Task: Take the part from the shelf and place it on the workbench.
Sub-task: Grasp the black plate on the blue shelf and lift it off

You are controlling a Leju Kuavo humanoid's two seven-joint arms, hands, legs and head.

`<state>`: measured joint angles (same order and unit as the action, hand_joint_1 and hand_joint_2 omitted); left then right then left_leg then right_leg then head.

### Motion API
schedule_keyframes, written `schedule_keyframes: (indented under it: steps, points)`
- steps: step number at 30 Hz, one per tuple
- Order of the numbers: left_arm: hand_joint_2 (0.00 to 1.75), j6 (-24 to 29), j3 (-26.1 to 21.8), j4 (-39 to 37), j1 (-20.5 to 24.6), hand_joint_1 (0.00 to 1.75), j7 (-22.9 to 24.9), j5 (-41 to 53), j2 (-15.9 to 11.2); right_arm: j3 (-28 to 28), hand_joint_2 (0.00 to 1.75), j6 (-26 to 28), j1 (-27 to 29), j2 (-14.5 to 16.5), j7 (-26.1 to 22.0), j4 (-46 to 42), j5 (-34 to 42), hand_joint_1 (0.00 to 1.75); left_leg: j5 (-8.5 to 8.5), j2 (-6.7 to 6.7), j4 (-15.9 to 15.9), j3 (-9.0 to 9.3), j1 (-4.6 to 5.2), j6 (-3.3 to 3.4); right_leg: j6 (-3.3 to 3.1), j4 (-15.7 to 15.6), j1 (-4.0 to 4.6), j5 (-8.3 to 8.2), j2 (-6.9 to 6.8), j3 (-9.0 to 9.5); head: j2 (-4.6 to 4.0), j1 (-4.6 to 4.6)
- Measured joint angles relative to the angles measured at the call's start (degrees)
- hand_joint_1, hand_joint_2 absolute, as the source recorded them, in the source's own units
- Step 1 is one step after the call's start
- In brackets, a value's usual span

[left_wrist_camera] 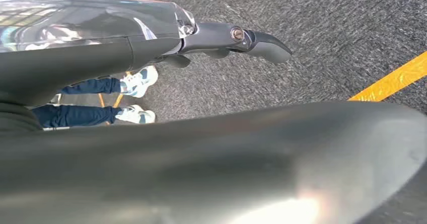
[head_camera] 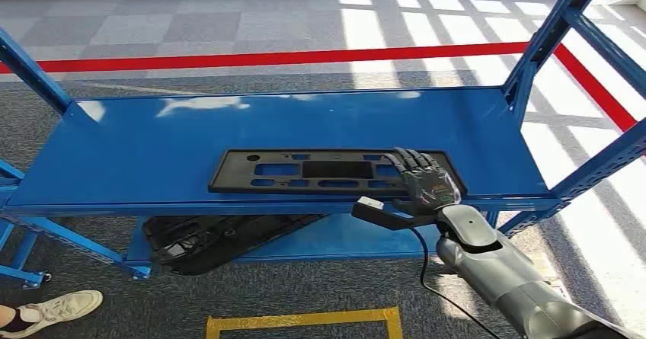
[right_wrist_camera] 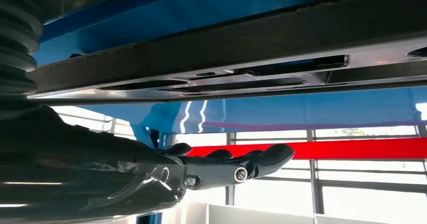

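A flat black plastic part (head_camera: pixel 305 171) with several cut-outs lies lengthwise near the front edge of the blue shelf (head_camera: pixel 152 141). My right hand (head_camera: pixel 420 187) is over the part's right end, fingers stretched out above it and thumb pointing left in front of the shelf edge. In the right wrist view the part (right_wrist_camera: pixel 211 58) runs across close by, and the straight fingers (right_wrist_camera: pixel 236 163) stand apart from it with nothing held. My left hand (left_wrist_camera: pixel 236 38) hangs over the grey carpet, holding nothing.
A second black part (head_camera: pixel 221 240) lies on the lower shelf. Blue uprights (head_camera: pixel 545 42) stand at the shelf's right end and corners. A person's shoe (head_camera: pixel 61 308) is at the bottom left, another person's feet (left_wrist_camera: pixel 136 83) some way off from my left hand. Yellow floor tape (head_camera: pixel 305 320) lies in front.
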<state>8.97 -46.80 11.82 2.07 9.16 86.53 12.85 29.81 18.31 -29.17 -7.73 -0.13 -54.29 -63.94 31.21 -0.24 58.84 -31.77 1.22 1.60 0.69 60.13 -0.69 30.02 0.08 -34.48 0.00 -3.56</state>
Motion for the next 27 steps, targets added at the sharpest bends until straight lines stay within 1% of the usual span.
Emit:
schedule_keyframes:
  steps: [13, 27]
  points:
    - [0.0, -0.08, 0.0, 0.0, 0.0, 0.0, 0.0, 0.0, 0.0, 0.0, 1.75, 0.01, 0.04, 0.01, 0.0, 0.02, -0.12, 1.75, 0.01, 0.0, 0.03, 0.01, 0.15, 0.02, 0.01, -0.03, -0.24, 0.0, -0.03, 0.02, 0.0, 0.0]
    - [0.0, -0.08, 0.0, 0.0, -0.01, 0.0, 0.0, 0.0, 0.0, -0.01, 1.75, 0.17, 0.66, -0.01, -0.09, 0.01, -0.19, 1.75, 0.01, 0.0, 0.02, 0.0, 0.14, 0.02, 0.01, -0.03, -0.22, 0.0, -0.03, 0.01, 0.0, -0.01]
